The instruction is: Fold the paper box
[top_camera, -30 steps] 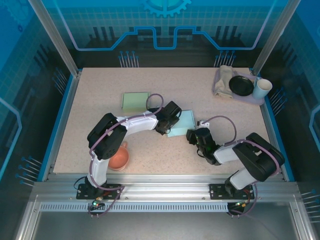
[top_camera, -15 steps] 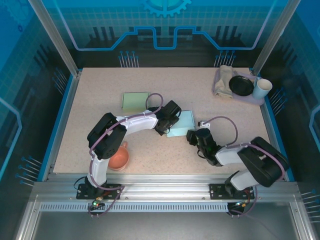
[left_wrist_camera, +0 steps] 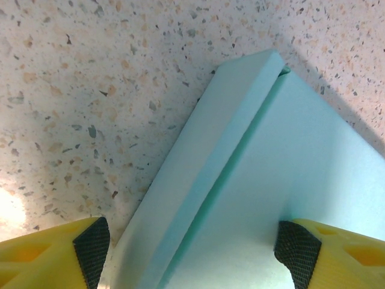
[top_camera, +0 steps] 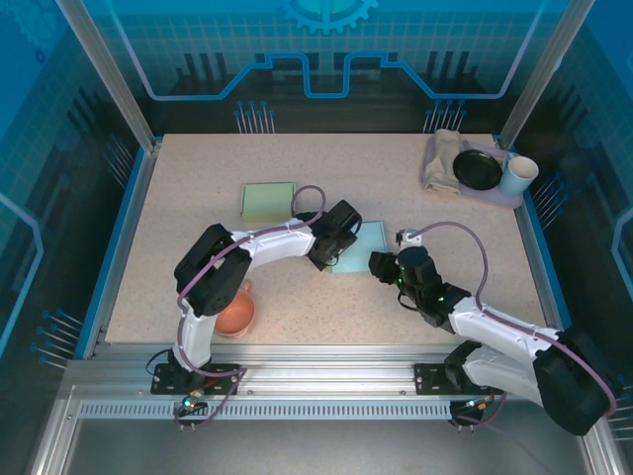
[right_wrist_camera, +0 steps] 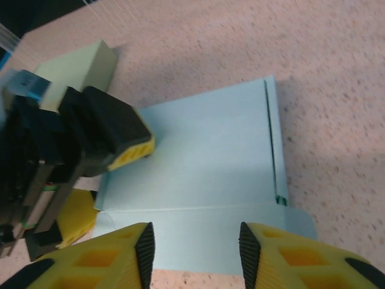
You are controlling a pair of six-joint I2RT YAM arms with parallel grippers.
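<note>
While the blue paper box point(right_wrist_camera: 210, 150) lies flat on the surface point(left_wrist_camera: 90, 90), the left tool point(left_wrist_camera: 191, 248) is spread wide over its edge and the right tool point(right_wrist_camera: 195, 244) is spread by its flap.

Speckled tabletop point(top_camera: 198, 168) lies bare at far and left; both arms crowd the centre over the light-blue paper box point(top_camera: 370, 236) — pale-green cardboard box point(top_camera: 269, 201) behind; orange plastic bowl point(top_camera: 235, 315) near-left; cluttered lilac tray point(top_camera: 490, 201) far-right.
</note>
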